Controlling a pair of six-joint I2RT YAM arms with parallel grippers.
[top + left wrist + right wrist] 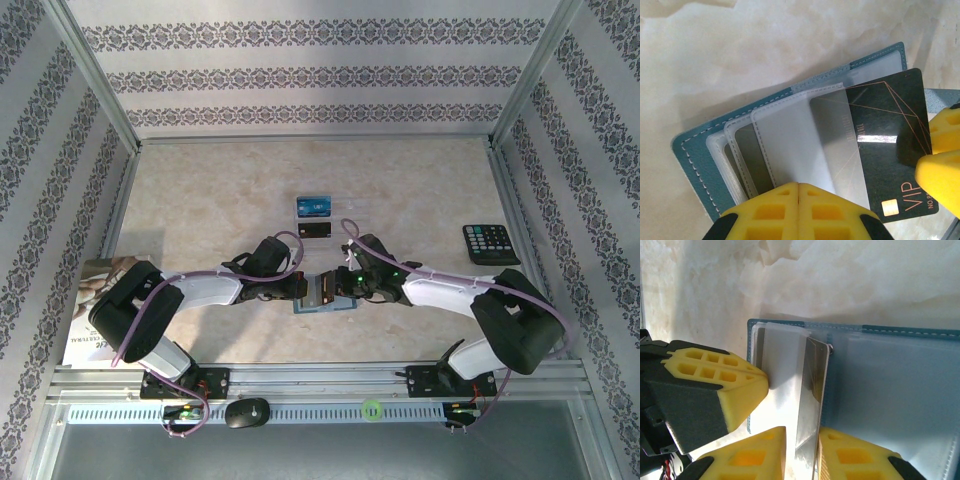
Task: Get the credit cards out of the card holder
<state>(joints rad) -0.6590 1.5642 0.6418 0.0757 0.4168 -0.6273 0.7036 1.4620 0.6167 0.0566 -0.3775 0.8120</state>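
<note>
The teal card holder (322, 306) lies open on the table between both arms, its clear pockets fanned out (695, 155) (900, 385). My left gripper (799, 187) (303, 290) is shut, its yellow tips pressing down on a clear pocket. A black VIP credit card (885, 125) sticks more than halfway out of a pocket toward the right. Seen edge-on, this card (815, 375) stands between the fingers of my right gripper (802, 440) (346, 285). It touches the right finger, and a narrow gap separates it from the left one. More cards sit in the other pockets.
A blue card (314, 207) and a black card (316, 231) lie on the table beyond the holder. A black calculator (490, 243) rests at the right, a magazine (85, 310) at the left edge. Metal frame rails border the table.
</note>
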